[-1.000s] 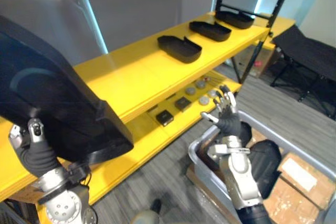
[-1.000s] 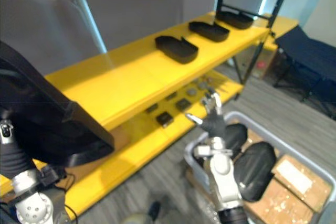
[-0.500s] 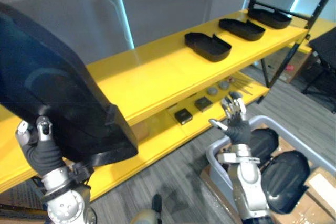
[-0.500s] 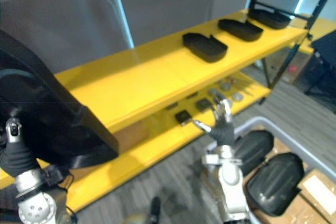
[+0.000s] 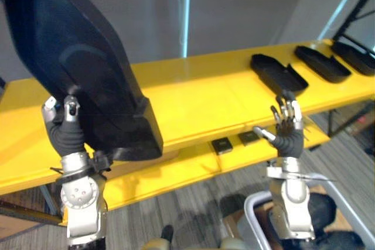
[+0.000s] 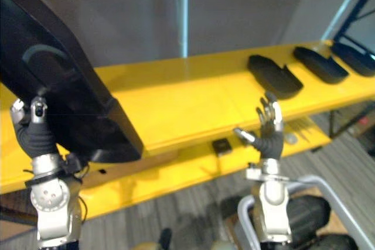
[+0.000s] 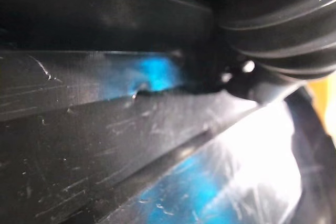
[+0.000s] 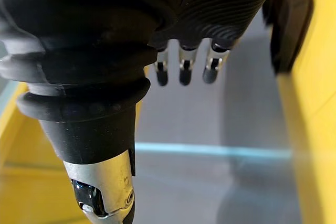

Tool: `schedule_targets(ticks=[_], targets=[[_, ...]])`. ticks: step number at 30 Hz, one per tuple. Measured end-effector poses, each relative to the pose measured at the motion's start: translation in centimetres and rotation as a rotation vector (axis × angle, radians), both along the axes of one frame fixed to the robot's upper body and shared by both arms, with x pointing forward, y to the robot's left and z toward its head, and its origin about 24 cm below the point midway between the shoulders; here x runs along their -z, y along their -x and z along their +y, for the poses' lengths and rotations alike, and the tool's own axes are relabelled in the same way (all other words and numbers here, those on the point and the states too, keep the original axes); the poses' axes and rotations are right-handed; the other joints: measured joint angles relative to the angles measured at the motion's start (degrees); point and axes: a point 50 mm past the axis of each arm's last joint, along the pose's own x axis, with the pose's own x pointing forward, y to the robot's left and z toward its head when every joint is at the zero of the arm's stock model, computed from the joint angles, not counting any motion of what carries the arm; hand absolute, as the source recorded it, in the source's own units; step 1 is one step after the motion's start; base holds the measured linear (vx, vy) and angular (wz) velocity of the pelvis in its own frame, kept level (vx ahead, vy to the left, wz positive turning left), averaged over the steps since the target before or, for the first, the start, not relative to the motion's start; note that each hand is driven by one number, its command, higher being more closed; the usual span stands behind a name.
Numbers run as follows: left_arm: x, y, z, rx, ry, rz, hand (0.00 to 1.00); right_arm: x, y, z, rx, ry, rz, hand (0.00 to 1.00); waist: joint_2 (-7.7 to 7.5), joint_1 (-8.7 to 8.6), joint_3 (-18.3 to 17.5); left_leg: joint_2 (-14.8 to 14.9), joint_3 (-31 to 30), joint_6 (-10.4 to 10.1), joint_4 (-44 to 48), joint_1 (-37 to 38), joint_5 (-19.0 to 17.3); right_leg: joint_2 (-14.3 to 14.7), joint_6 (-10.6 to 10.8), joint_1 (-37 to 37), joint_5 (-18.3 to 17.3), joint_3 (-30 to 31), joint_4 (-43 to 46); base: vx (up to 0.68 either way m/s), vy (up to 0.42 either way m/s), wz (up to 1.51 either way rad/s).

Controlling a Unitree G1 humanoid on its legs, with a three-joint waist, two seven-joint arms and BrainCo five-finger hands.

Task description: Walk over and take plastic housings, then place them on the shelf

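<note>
One big black housing [image 5: 76,68] is riding high at upper left of frame, w/ the left hand [image 5: 65,133] bearing it from below. Its grasp is showing at the shell's lower edge, fingers closed on it. Right hand [image 5: 288,136] is hovering open at lower right, carrying nothing. Housing's looking stiff, thin-walled, prob. light but bulky and slick; best gripping along the rim. Yellow shelf [image 5: 199,98] is lying just beyond.

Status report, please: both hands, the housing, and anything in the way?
Left hand grips the big black housing, held up at the yellow shelf, not yet set down. Right hand open, empty. Three other housings lie farther right, out of the way.
</note>
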Motion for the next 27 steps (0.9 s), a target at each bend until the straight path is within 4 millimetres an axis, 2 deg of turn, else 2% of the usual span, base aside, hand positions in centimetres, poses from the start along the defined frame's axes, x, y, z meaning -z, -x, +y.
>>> schedule_targets(ticks=[2, 4, 5, 8, 11, 13, 14, 15, 16, 17, 18, 19, 22, 25, 27], targets=[[0.4, 0.5, -0.3, 0.010, 0.006, 0.017, 1.00, -0.7, -0.4, -0.1, -0.043, 0.008, -0.023, 0.00, 2.70, 1.17, -0.66, 1.74, 0.31, -0.96, 0.14, -0.27, -0.34, 1.98, -0.60, 1.03, 1.65, -0.34, -3.41, 0.15, -0.150, 0.08], [-0.1, 0.7, -0.5, 0.014, 0.000, -0.007, 1.00, -1.1, -0.8, -0.2, -0.084, 0.000, -0.026, 0.00, 4.10, 1.05, -1.14, 2.63, 0.50, -1.48, -0.49, 0.03, -0.22, 2.96, -0.71, 2.44, 1.90, -1.78, -5.19, 0.15, -0.128, 0.16], [-0.4, 0.8, -0.5, 0.014, -0.003, -0.020, 1.00, -1.1, -0.8, -0.1, -0.104, -0.007, -0.031, 0.00, 4.25, 1.15, -1.24, 2.95, 1.05, -1.50, -0.78, 0.52, -0.23, 3.21, -0.71, 2.85, 1.90, -1.90, -5.36, 0.11, -0.084, 0.11], [-0.6, 1.0, -0.5, 0.009, -0.003, -0.032, 1.00, -1.6, -1.2, 0.8, -0.169, -0.008, -0.057, 0.00, 4.09, 1.34, -1.24, 3.10, 2.14, -1.57, -1.29, 1.79, -0.30, 3.35, -0.71, 4.33, 1.90, -2.23, -6.38, 0.08, -0.040, -0.01], [-0.3, 1.0, -0.5, -0.001, 0.022, -0.013, 1.00, -2.1, -1.7, 3.6, -0.269, -0.034, -0.085, 0.00, 3.39, 1.70, -1.31, 2.52, 1.08, -1.63, -1.31, 1.38, -0.35, 3.04, -0.70, 5.32, 1.91, -3.84, -7.67, 0.03, -0.008, 0.21], [0.3, 1.2, -0.6, -0.010, 0.050, 0.014, 1.00, -1.7, -2.0, 5.2, -0.299, -0.048, -0.066, 0.00, 3.24, 1.97, -1.53, 2.03, -0.19, -1.41, -1.39, 0.73, -0.79, 2.62, -0.68, 6.90, 1.89, -7.07, -8.38, 0.00, -0.002, 0.60], [0.5, 1.3, -0.5, -0.010, 0.051, 0.022, 1.00, -1.6, -2.0, 5.6, -0.298, -0.051, -0.061, 0.00, 3.22, 2.01, -1.52, 2.38, 1.44, -1.10, -1.35, 0.24, -1.85, 2.51, -0.68, 7.44, 1.88, -8.35, -8.61, -0.01, -0.002, 1.04], [0.6, 1.2, -0.6, 0.000, 0.046, 0.037, 1.00, -1.5, -2.0, 5.9, -0.285, -0.055, -0.052, 0.00, 3.20, 1.46, -1.59, 4.31, 8.70, -0.30, -0.17, -0.95, -2.43, 2.31, -0.64, 8.58, 1.95, -11.89, -8.81, 0.01, -0.010, 1.33], [0.7, 1.1, -1.0, 0.029, 0.043, 0.043, 1.00, -1.4, -2.1, 5.5, -0.251, -0.034, -0.039, 0.00, 3.49, 0.93, -1.74, 6.17, 14.45, -0.08, 1.22, -1.97, -2.28, 2.08, -0.66, 9.36, 1.96, -14.89, -8.03, 0.01, -0.011, 1.42], [0.7, 1.0, -1.2, 0.049, 0.045, 0.044, 1.00, -1.2, -2.2, 5.2, -0.232, -0.028, -0.026, 0.00, 3.66, 1.10, -1.84, 6.79, 16.13, 0.23, 2.16, -2.52, -2.08, 1.89, -0.68, 9.52, 1.94, -15.98, -7.40, 0.03, 0.074, 1.07], [0.8, 1.0, -1.4, 0.075, 0.058, 0.045, 1.00, -0.6, -2.5, 4.6, -0.201, -0.008, 0.007, 0.00, 4.02, 2.03, -1.77, 7.19, 17.10, -0.01, 3.13, -2.32, -1.99, 1.45, -0.83, 9.77, 1.71, -16.19, -6.00, 0.02, 0.129, 0.45], [0.9, 1.2, -1.3, 0.079, 0.063, 0.047, 1.00, -0.2, -2.6, 4.5, -0.192, -0.006, 0.028, 0.00, 4.20, 2.83, -1.83, 6.76, 16.83, -0.51, 2.94, -1.80, -1.40, 0.79, -1.18, 9.61, 1.10, -15.49, -4.56, 0.02, 0.147, 0.20], [1.1, 1.3, -1.1, 0.084, 0.089, 0.046, 1.00, -0.1, -2.6, 4.6, -0.189, -0.015, 0.030, 0.00, 3.37, 2.57, -2.26, 4.69, 18.41, -0.08, 0.03, -0.13, 0.44, -1.11, -0.56, 9.08, 0.09, -14.03, -4.30, 0.04, 0.064, -0.18], [1.2, 1.2, -1.6, 0.117, 0.075, 0.055, 1.00, 0.5, -2.3, 3.8, -0.115, -0.047, 0.056, 0.00, 3.24, 1.21, -2.28, 3.54, 20.64, 0.39, -2.26, 1.08, 1.71, -2.44, 0.14, 8.00, 0.60, -12.06, -4.55, 0.03, 0.073, -0.33], [1.2, 1.1, -2.0, 0.148, 0.067, 0.059, 1.00, 1.8, -1.5, 3.0, -0.048, -0.094, 0.105, 0.00, 2.77, 0.36, -2.30, 3.30, 22.15, 0.45, -2.93, 2.36, 1.70, -2.88, 0.27, 7.94, 1.25, -10.63, -4.72, 0.03, 0.052, -0.37]])
